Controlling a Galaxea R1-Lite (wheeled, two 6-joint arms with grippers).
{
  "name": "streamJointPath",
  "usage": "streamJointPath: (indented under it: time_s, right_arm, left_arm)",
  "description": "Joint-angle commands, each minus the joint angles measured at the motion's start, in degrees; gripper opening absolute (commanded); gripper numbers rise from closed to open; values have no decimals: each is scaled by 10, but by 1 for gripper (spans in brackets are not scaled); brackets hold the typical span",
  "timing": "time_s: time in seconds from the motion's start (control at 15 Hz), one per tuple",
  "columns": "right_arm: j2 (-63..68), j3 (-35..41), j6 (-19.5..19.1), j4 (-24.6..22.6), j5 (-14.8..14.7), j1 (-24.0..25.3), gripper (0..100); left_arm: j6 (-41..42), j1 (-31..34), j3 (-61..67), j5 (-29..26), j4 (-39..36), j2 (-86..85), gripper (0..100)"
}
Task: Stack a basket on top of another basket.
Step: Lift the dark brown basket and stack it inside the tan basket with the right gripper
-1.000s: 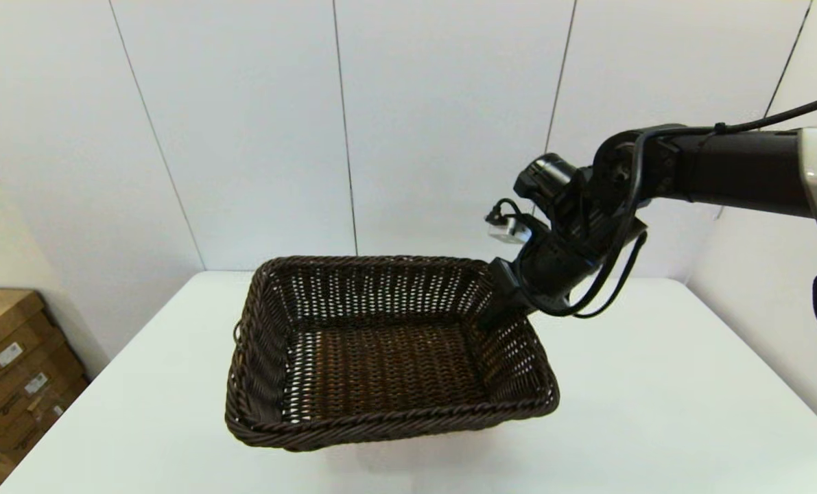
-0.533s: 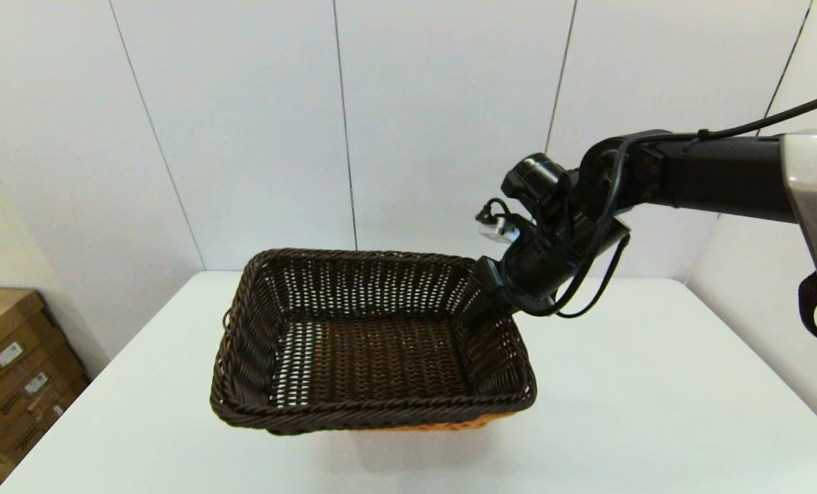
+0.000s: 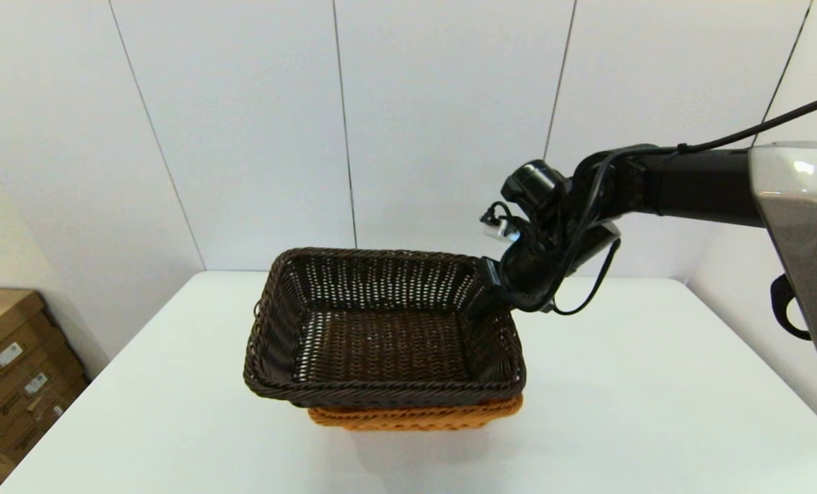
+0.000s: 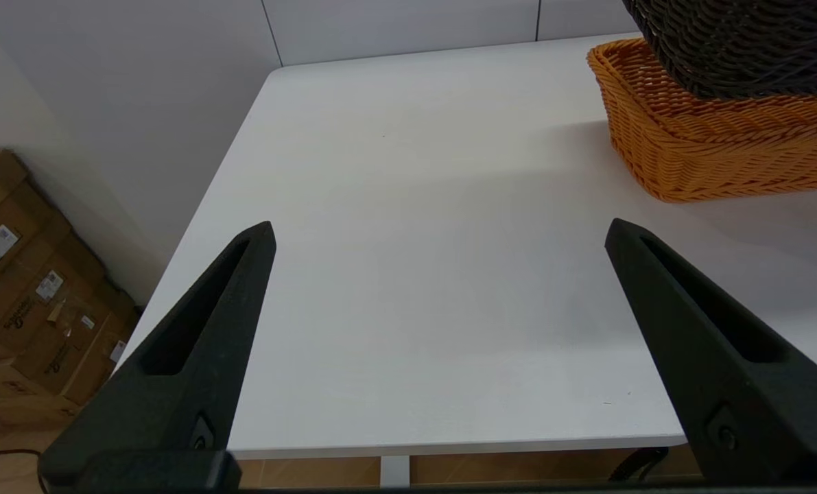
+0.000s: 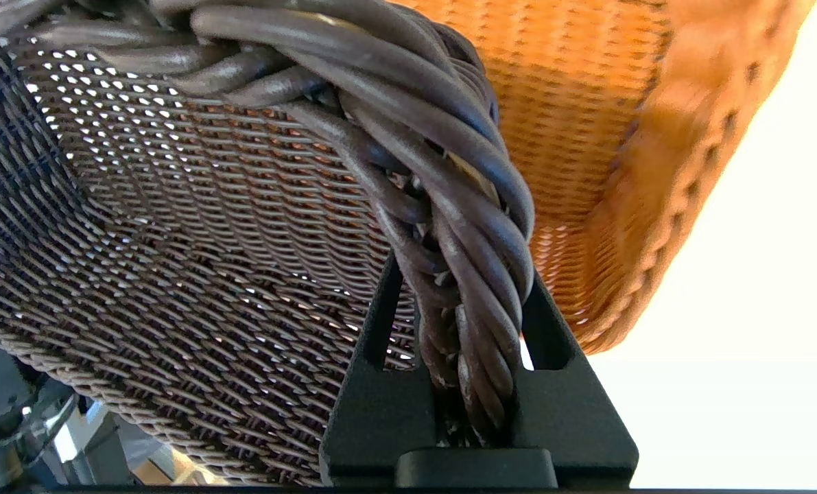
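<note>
Wicker on wicker is the whole scene: the dark basket (image 3: 384, 329) sits at the centre of the head view, its base held above the orange basket (image 3: 415, 415), of which only the near rim and a strip of wall show under the dark one's front edge. The dark basket overhangs toward the left of the frame, so I'd judge it is still held over its mate, not yet lowered into it or let go. The right gripper (image 3: 483, 302) comes in from the right side of the frame and meets the dark basket at its far right corner; in the right wrist view its two fingers (image 5: 381, 384) are pinched on the braided rim (image 5: 449, 226), one inside the wall and one outside. A rim hold like that makes sense, since it leaves the underside free to drop into the orange one. The left gripper (image 4: 439, 233) hangs off the near edge of the white table (image 4: 408, 240), fingers spread wide and holding nothing, out of the way. Cardboard boxes (image 4: 10, 274) are stacked at the lower left of that view; they carry white labels and some dark print, too small for me to read. I see no brand on either basket.
</note>
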Motion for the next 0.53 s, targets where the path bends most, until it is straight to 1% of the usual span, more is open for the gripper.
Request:
streamJointPath:
  time_s: [0.07, 0.13, 0.53]
  right_arm:
    - [13, 0, -2, -7, 2, -9, 0]
    - [17, 0, -1, -16, 2, -11, 0]
    - [31, 0, -13, -20, 2, -26, 0]
  left_arm:
    - [1, 0, 0, 1, 1, 0, 100]
    - [0, 0, 0, 0, 1, 0, 100]
    - [0, 0, 0, 1, 1, 0, 100]
